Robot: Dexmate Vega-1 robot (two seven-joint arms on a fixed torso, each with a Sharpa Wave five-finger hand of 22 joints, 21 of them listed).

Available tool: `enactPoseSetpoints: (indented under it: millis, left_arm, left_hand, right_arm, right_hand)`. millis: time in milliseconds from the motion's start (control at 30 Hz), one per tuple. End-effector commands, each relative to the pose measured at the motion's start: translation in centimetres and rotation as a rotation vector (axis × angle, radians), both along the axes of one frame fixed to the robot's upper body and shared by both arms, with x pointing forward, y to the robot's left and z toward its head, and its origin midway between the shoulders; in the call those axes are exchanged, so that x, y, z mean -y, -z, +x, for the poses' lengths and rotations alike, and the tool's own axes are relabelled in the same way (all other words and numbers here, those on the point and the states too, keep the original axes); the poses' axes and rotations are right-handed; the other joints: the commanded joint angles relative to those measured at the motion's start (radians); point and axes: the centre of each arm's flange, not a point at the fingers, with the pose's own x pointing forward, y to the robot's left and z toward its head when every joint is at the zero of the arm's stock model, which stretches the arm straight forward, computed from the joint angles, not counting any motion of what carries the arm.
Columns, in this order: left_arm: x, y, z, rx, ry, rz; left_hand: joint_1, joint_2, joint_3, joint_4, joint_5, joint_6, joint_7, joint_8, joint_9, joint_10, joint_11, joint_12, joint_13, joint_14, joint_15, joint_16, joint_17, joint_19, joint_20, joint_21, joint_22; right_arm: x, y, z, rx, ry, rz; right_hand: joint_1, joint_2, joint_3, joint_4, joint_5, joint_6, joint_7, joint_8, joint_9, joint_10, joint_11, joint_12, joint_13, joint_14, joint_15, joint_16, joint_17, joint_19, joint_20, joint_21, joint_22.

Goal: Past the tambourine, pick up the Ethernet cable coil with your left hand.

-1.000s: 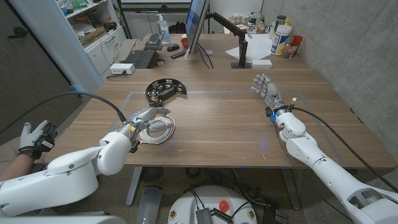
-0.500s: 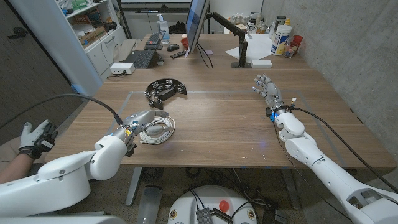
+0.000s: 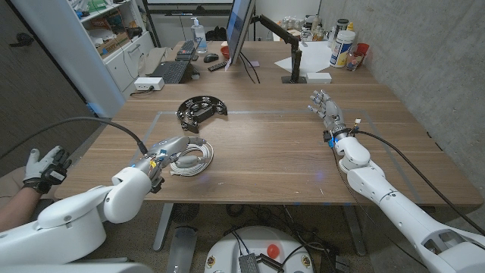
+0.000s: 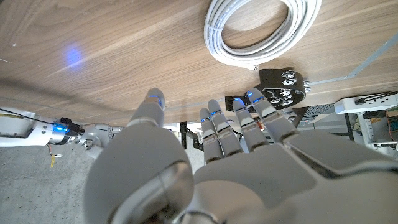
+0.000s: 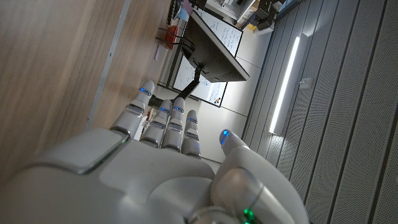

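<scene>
Two hands: both empty, fingers apart.
Left hand [image 3: 168, 146]: at the table's [image 3: 273, 152] near left, fingers [image 4: 239, 127] stretched above the coil, holding nothing; the wrist view shows a gap of bare wood between fingertips and coil.
Coil [image 3: 191, 158]: white cable wound in a flat ring, lying on the table below the left hand's fingers; also seen at [image 4: 261, 28].
Tambourine [image 3: 201, 109]: black, lying flat farther back, past the coil, apart from it; its jingles show at [image 4: 283, 84].
Right hand [image 3: 326, 110]: on the table's right side, fingers [image 5: 165, 124] extended and slightly spread, gripping nothing, well apart from the coil.
Monitor [image 3: 239, 30]: stands at the far edge.
</scene>
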Motion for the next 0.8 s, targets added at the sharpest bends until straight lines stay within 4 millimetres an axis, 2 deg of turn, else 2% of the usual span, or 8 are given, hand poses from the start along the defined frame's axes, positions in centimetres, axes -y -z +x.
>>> enactPoseSetpoints:
  millis: [33, 333, 800]
  left_arm:
    - [-2.0, 0.7, -1.0, 0.006, -0.028, -0.026]
    - [-2.5, 1.2, -1.9, 0.013, -0.028, -0.025]
    - [-3.0, 1.9, -2.2, 0.014, -0.026, -0.026]
  left_hand:
    - [0.003, 0.010, -0.006, -0.001, 0.006, 0.002, 0.002, 0.001, 0.005, 0.006, -0.002, 0.001, 0.001, 0.006, -0.089, -0.001, 0.004, 0.001, -0.005, 0.001, 0.003]
    - [0.004, 0.010, -0.008, -0.002, 0.007, 0.005, -0.001, 0.001, 0.005, 0.010, -0.001, 0.002, 0.002, 0.007, -0.091, -0.001, 0.004, 0.002, -0.006, 0.001, 0.003]
    - [0.006, 0.012, -0.011, -0.003, 0.008, 0.008, -0.003, 0.000, 0.005, 0.011, -0.001, 0.001, 0.004, 0.009, -0.093, -0.002, 0.004, 0.004, -0.006, 0.001, 0.004]
  right_arm:
    - [0.0, -0.1, 0.0, 0.007, 0.030, -0.005]
    - [-0.1, -0.1, 0.0, 0.013, 0.032, -0.015]
    - [-0.1, -0.1, 0.1, 0.008, 0.041, -0.014]
  right_hand:
    - [0.000, 0.011, 0.000, -0.001, 0.003, 0.003, -0.005, 0.004, -0.001, -0.005, 0.003, 0.006, 0.002, -0.005, -0.016, 0.004, -0.001, -0.001, -0.003, 0.005, 0.001]
    - [0.000, 0.011, -0.001, -0.001, 0.003, 0.003, -0.005, 0.004, -0.001, -0.006, 0.001, 0.006, 0.002, -0.005, -0.015, 0.004, -0.002, -0.001, -0.002, 0.005, 0.001]
    - [-0.001, 0.010, -0.001, -0.001, 0.003, 0.002, -0.005, 0.004, -0.001, -0.006, 0.001, 0.006, 0.002, -0.005, -0.015, 0.005, -0.003, -0.001, -0.002, 0.005, 0.001]
